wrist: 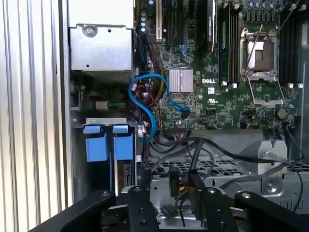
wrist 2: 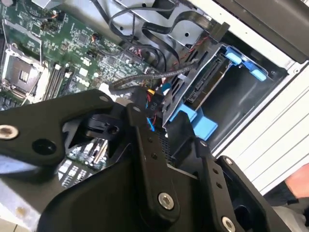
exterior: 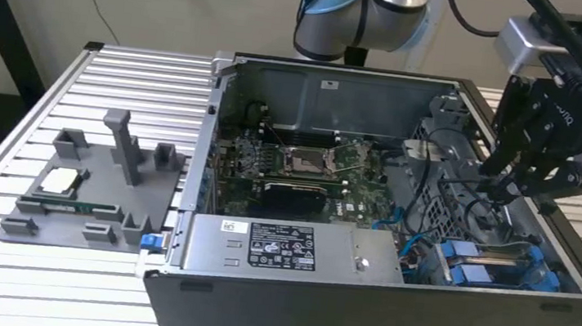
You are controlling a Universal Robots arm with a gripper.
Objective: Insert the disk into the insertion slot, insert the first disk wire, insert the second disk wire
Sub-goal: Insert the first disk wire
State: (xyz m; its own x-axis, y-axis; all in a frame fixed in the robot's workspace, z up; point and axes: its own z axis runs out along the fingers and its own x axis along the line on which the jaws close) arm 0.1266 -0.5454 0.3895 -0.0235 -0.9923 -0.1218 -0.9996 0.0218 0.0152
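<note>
Bright blue plastic frames the flat silver rectangular hard drive (wrist 2: 206, 82), and that disk sits pushed into the narrow drive bay of perforated grey metal with blue rails (exterior: 505, 265), in the corner of the open dark grey computer case (exterior: 361, 319) on the exterior view's right. In the second wrist view the disk's connector edge faces out of the slot towards the cables, with blue tabs on either side of it. The black multi-link tool (exterior: 508, 188) hangs inside the case just above that bay. In both wrist views its tips (wrist 2: 149, 113) (wrist: 171, 191) are apart on either side of a small black wire connector (wrist 2: 147, 99) that trails red, yellow and blue leads. As far as the frames show, it is still closing around that plug, not yet pinching it. The plug is near the disk's edge but apart from it, not seated. Loose black cables (wrist 2: 145, 29) loop over the bay behind the tool. A thin light-blue data cable (wrist: 145, 106) curls between the bay and the green motherboard (wrist: 217, 96), whose empty silver processor socket lies further in. The silver labelled power-supply box (exterior: 281, 248) lies along the case wall beside the bay. Well apart from all this, on the exterior view's left, a grey plastic fixture tray (exterior: 90, 189) with upright posts rests on the slatted aluminium worktop (exterior: 115, 69) — the case stands on the same slats.
</note>
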